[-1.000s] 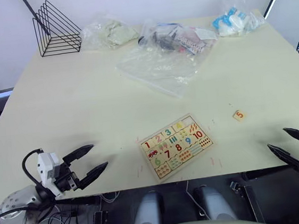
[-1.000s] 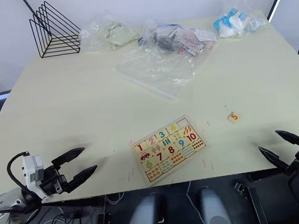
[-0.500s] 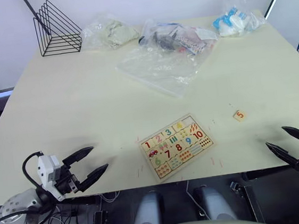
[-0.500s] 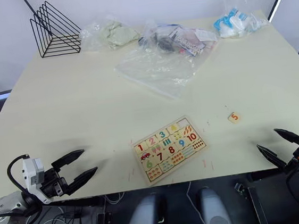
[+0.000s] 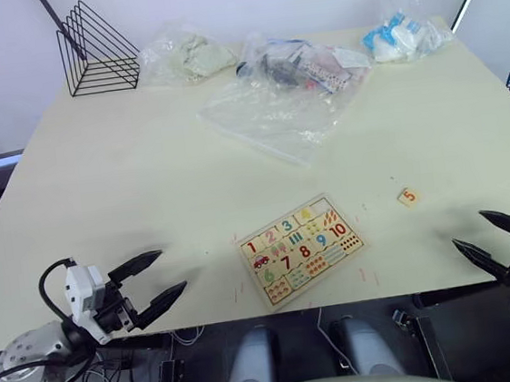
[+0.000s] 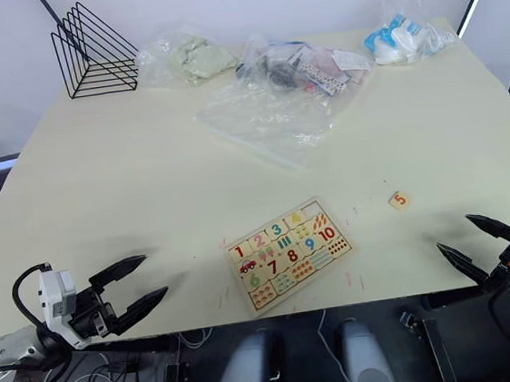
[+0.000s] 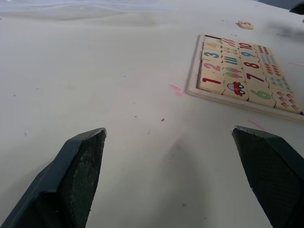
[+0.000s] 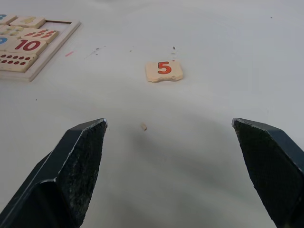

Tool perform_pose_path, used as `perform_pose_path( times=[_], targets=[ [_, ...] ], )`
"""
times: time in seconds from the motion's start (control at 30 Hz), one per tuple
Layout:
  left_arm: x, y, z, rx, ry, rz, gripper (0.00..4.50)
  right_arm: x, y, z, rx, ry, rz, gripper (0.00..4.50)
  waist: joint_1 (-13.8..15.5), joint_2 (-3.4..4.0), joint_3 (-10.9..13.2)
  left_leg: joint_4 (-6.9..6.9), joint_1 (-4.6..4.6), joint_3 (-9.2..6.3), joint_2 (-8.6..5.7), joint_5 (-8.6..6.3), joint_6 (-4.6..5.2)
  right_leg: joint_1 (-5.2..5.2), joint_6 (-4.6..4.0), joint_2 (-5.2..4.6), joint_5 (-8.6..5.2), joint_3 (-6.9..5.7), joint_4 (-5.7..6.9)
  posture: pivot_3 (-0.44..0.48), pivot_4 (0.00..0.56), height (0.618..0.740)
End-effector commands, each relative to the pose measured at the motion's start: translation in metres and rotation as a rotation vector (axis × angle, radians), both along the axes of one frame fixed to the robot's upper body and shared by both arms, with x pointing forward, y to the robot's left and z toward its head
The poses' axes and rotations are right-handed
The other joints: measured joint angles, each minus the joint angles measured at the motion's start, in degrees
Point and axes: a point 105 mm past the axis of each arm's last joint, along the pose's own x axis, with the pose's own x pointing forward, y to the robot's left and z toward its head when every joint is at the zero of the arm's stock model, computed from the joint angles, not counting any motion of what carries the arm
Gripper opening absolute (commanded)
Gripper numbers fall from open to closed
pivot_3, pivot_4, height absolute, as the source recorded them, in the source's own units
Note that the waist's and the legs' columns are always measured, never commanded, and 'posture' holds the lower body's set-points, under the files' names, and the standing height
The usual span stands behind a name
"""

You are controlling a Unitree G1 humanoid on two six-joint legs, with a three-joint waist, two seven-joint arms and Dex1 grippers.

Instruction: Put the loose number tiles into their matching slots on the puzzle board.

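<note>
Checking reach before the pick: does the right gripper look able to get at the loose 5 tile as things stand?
Probably yes. The right gripper is open and faces the 5 tile, which lies flat on bare table, apart from the puzzle board, with nothing between them.

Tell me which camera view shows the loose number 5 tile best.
The right wrist view: the number 5 tile lies large and readable ahead of the open right gripper. Both eye views show it small, right of the puzzle board; the left wrist view, tiny.
</note>
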Motion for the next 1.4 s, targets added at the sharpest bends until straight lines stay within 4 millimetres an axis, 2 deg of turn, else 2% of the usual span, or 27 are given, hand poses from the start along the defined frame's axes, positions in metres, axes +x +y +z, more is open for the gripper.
perform_pose_path(
  times=[0.03,0.27,0.63,1.03,1.07,1.13,1.2,1.23,1.3,1.4],
  targets=[
    [0.001,-0.001,0.012,0.045,-0.051,-0.048,4.50,0.010,0.002,0.015,-0.014,-0.044,0.001,4.43,-0.02,-0.01,-0.01,0.00,0.00,0.00,0.00,0.00,0.00,0.00,0.00,0.00,0.00,0.00,0.00,0.000,0.150,0.740],
    [0.007,-0.006,0.018,0.070,-0.070,-0.175,4.50,0.042,0.015,0.030,-0.019,-0.019,0.022,4.43,-0.03,-0.01,-0.01,0.02,0.01,0.09,-0.02,0.00,0.00,0.01,0.01,0.02,0.01,0.00,0.02,0.000,0.150,0.740],
    [0.015,-0.026,0.034,0.088,-0.088,-0.417,4.50,0.076,0.037,0.018,-0.104,0.131,0.070,4.43,-0.08,-0.01,-0.01,0.04,-0.01,0.12,-0.04,0.00,0.00,0.04,0.21,0.05,0.13,-0.04,0.02,0.000,0.150,0.740],
    [0.020,-0.037,0.048,0.099,-0.110,-0.521,4.50,0.092,0.049,-0.001,-0.189,0.229,0.061,4.43,-0.09,-0.01,-0.01,0.05,-0.03,0.06,-0.03,0.00,0.00,0.04,0.21,0.07,0.14,-0.05,0.04,0.000,0.150,0.740],
    [0.020,-0.039,0.048,0.098,-0.112,-0.523,4.50,0.093,0.049,-0.002,-0.186,0.229,0.055,4.05,-0.09,-0.01,-0.01,0.05,-0.03,0.05,-0.03,0.00,0.00,0.04,0.21,0.07,0.14,-0.05,0.04,0.000,0.150,0.740],
    [0.020,-0.040,0.048,0.096,-0.113,-0.525,4.50,0.092,0.049,-0.003,-0.191,0.228,0.053,3.57,-0.09,-0.02,-0.02,0.05,-0.03,0.06,-0.03,0.00,0.00,0.04,0.21,0.07,0.14,-0.05,0.03,0.000,0.150,0.740],
    [0.020,-0.041,0.049,0.096,-0.112,-0.526,4.50,0.091,0.049,-0.004,-0.183,0.233,0.046,2.55,-0.08,-0.02,-0.02,0.07,-0.03,0.04,-0.03,0.00,0.00,0.05,0.21,0.07,0.14,-0.05,0.03,0.000,0.150,0.740],
    [0.020,-0.041,0.049,0.096,-0.111,-0.526,4.50,0.091,0.049,-0.004,-0.177,0.235,0.040,2.34,-0.07,-0.03,-0.02,0.07,-0.03,0.04,-0.03,0.00,0.00,0.05,0.21,0.07,0.14,-0.05,0.03,0.000,0.150,0.740],
    [0.020,-0.041,0.048,0.098,-0.109,-0.526,4.50,0.091,0.050,-0.003,-0.156,0.242,0.033,1.49,-0.06,-0.06,-0.04,0.08,-0.02,0.04,-0.03,0.00,0.00,0.07,0.21,0.07,0.14,-0.05,0.03,0.000,0.150,0.740],
    [0.020,-0.040,0.048,0.101,-0.111,-0.523,4.50,0.090,0.052,0.001,-0.136,0.237,0.014,1.46,-0.05,-0.09,-0.06,0.08,-0.02,0.01,-0.03,0.00,0.00,0.07,0.21,0.07,0.14,-0.06,0.03,0.000,0.150,0.740]
  ],
)
